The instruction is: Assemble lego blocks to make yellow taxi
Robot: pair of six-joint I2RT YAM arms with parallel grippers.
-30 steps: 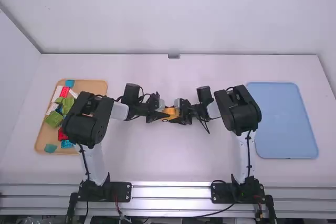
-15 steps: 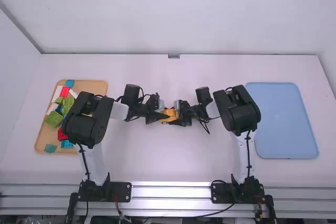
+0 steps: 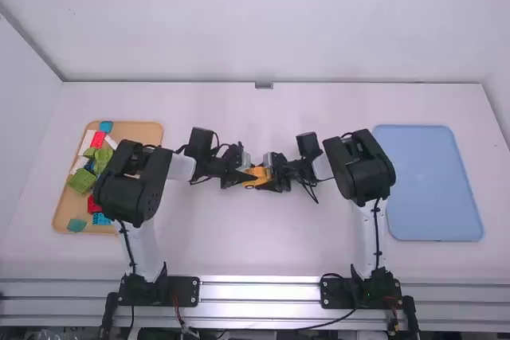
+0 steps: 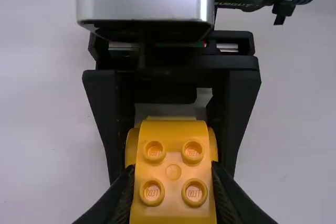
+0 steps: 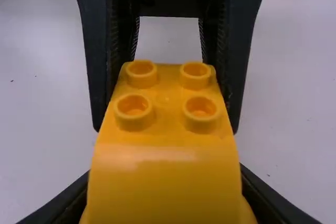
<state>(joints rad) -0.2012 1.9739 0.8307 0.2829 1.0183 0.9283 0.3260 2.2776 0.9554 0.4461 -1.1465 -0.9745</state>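
Gleaming yellow-orange block (image 4: 173,203) with four studs (image 4: 154,151)

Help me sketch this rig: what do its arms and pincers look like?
The left arm and right arm match: white links, bulky black joints, black bases, thin dark cables. A red wire runs by the left base. The left pincer and right pincer have tapering black fingers. A rounded white-and-silver housing sits by the right pincer.
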